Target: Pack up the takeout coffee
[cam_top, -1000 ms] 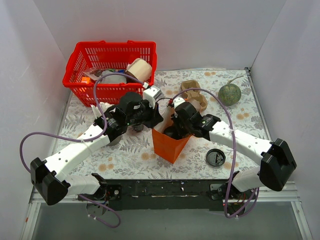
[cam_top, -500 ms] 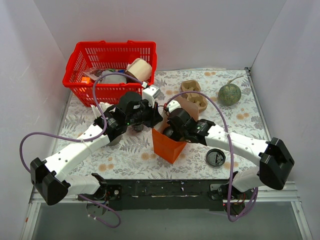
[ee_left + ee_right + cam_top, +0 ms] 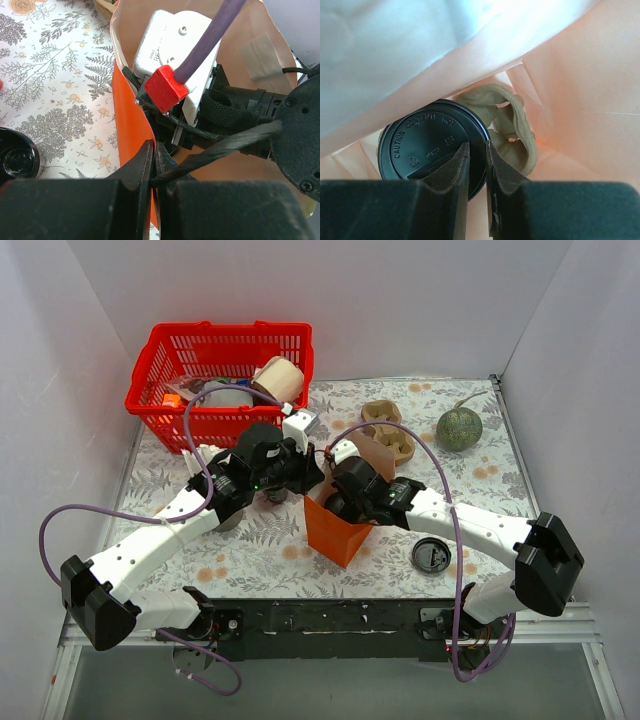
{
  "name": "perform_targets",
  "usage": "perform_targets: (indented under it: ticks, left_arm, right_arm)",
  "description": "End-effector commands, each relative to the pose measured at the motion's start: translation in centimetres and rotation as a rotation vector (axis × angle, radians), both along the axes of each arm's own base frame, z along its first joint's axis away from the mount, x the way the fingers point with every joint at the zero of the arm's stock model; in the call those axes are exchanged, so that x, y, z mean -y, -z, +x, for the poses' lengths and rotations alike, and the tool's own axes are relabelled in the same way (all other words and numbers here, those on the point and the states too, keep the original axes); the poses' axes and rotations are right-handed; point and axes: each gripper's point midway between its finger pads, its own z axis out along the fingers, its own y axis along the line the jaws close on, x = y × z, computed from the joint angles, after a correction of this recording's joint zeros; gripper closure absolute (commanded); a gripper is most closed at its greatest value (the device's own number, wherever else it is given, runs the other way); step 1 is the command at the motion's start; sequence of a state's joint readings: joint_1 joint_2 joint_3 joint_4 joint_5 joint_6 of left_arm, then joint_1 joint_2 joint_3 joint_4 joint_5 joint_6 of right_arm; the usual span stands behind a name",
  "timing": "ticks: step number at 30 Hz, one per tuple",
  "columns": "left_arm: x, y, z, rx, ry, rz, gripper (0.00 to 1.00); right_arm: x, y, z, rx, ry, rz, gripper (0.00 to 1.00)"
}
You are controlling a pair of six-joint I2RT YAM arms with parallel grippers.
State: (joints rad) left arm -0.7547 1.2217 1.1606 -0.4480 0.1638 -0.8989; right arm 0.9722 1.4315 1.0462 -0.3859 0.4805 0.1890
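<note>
Reading off the lid: raised letters on the takeout coffee (image 3: 432, 145) say "CAUTION", then a word I cannot make out, then "HOT"; a small embossed mark sits below them.
Coffee position: I see it from the right wrist camera, upright and low inside the orange bag (image 3: 340, 530).
Right gripper (image 3: 476, 150): down in the bag, its fingers drawn nearly together and pinching the near rim of the coffee's lid.
Left gripper (image 3: 154, 150): fingers pressed together on the bag's top edge, on the side facing the left arm.
Beside the coffee: a tan cardboard piece (image 3: 512, 125) lies in the bag, touching the cup on its right.
White camera housing (image 3: 170, 45): on my left wrist view it carries small grey print that seems to begin "intel"; the rest is too small.
Red plug (image 3: 165, 89): seated under that housing, with a purple cable running up from it.
Flat black lid (image 3: 431, 555): on the floral cloth, right of the bag and apart from it.
Red basket (image 3: 215, 380): far left corner.
</note>
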Motion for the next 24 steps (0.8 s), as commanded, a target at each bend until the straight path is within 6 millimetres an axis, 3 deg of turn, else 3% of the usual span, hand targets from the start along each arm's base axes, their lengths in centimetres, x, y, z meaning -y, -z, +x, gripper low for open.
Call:
perform_targets:
  ticks: [1,11,24]
  left_arm:
    - [0.2,-2.2,0.1,0.030,-0.005,-0.043,1.00]
    - [-0.1,-1.8,0.3,0.017,-0.028,-0.030,1.00]
    - [-0.7,-1.6,0.6,0.021,-0.060,-0.012,1.00]
  right_arm:
    - [0.5,1.0,-1.4,-0.080,-0.003,-0.061,0.91]
    - [0.6,0.0,-1.5,-0.088,0.032,-0.040,0.75]
    - [-0.1,-1.8,-2.4,-0.133,0.021,0.030,0.47]
